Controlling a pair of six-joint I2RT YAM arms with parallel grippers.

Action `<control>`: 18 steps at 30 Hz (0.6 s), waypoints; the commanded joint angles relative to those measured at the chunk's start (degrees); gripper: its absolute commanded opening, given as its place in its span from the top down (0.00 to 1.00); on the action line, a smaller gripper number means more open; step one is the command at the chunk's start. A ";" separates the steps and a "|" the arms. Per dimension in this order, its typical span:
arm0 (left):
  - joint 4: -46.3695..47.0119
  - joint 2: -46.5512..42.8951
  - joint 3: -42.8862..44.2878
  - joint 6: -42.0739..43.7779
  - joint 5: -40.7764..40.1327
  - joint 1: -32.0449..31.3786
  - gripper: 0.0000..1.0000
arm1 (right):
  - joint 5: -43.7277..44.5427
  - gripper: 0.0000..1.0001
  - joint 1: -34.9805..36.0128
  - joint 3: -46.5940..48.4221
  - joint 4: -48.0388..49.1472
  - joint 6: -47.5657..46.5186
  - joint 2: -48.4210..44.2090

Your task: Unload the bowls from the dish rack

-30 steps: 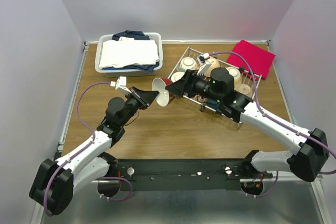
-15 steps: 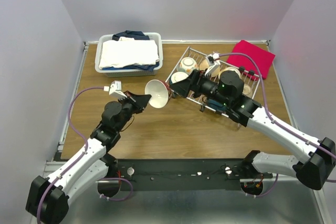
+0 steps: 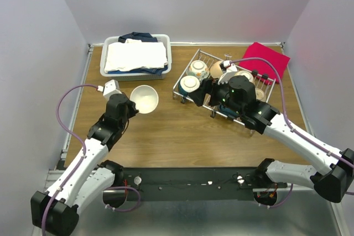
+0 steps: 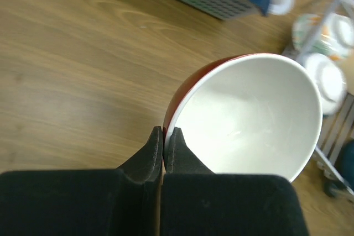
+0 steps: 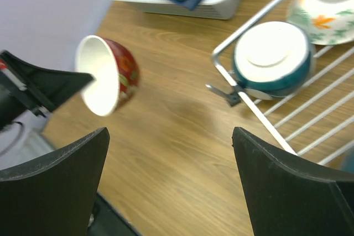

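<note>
Red bowl [image 3: 144, 98], white inside, is held over the left half of the table [image 3: 177, 131], just in front of the white bin [image 3: 136, 73] at the far-left corner; its rim is pinched between the fingers of the left gripper [image 4: 164, 136]; in the right wrist view it is seen tipped on its side. Dish rack [image 3: 185, 72] is set toward the far-right corner; a teal bowl [image 3: 189, 84] and a floral bowl [image 3: 197, 69] are placed base up at its left end; further bowls are partly hidden by the arm. Right gripper [image 5: 170, 134] is spread wide, nothing between its fingers, by the rack's near-left corner. A red cloth [image 3: 267, 61] is laid beyond the rack.
</note>
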 commanded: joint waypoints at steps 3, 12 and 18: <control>-3.90 3.97 1.43 3.76 3.22 14.17 1.00 | 8.09 0.00 0.31 3.03 -8.64 -5.37 -1.45; 0.23 15.57 3.09 7.98 9.81 26.12 1.00 | 7.47 0.00 0.31 2.42 -10.93 -5.64 -1.72; 2.77 22.43 3.97 9.30 13.85 30.17 1.00 | 7.73 0.00 0.31 2.07 -11.98 -5.72 -1.63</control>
